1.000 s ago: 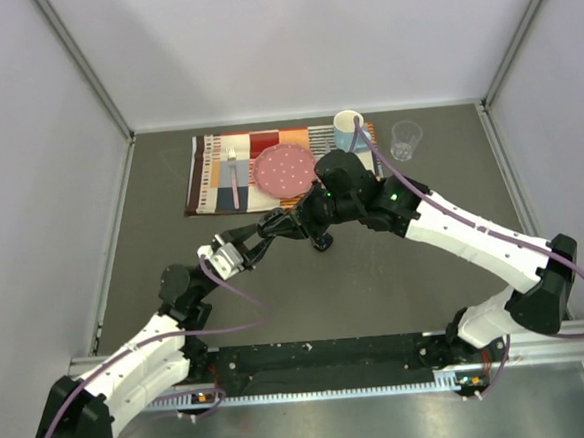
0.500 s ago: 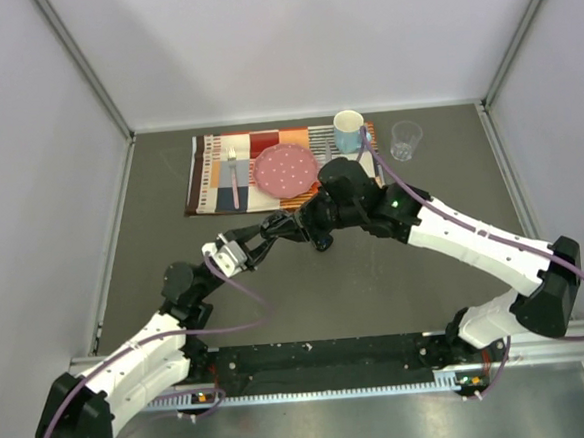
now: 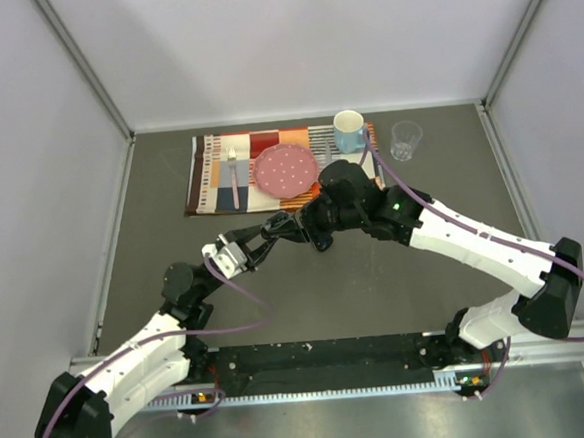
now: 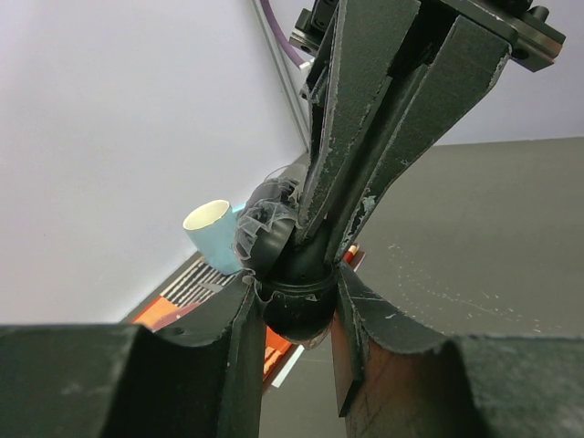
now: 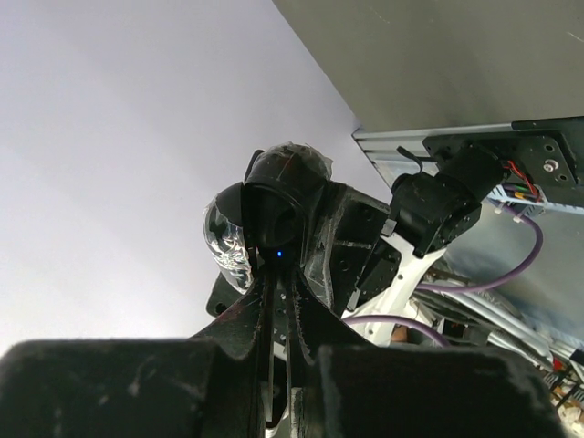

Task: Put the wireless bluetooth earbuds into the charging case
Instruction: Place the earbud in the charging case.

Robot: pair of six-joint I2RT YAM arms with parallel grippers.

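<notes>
- The left claw (image 4: 295, 285) is closed on a small round black charging case (image 4: 294, 315). One finger presses on each side of it.
- The charging case is held over the middle of the dark table (image 3: 377, 293), just near of the place mat (image 3: 214, 184).
- A clear, see-through part (image 5: 222, 242) sticks out from the side of the case. It looks like a lid, but I cannot be sure.
- A tiny blue light (image 5: 277, 253) glows on the black case in the right wrist view.
- The right claw (image 5: 278, 274) is squeezed all the way together. Its two fingers make one thin point.
- That point touches the top of the case, right between the left claw's fingers.
- I cannot tell if the right claw has a tiny thing pinched in its tip. The spot is too dark and too small.
- I cannot make out the earbuds in any view.
- The two arms meet in the middle. The left arm reaches in from the near left and the right arm from the near right.
- On the place mat at the far side lie a pink dotted plate (image 3: 287, 169) and a fork (image 3: 233, 173) to its left.
- A light blue mug (image 3: 348, 130) stands at the far right corner of the mat.
- A clear cup (image 3: 405, 139) stands on the table just right of the mug.
</notes>
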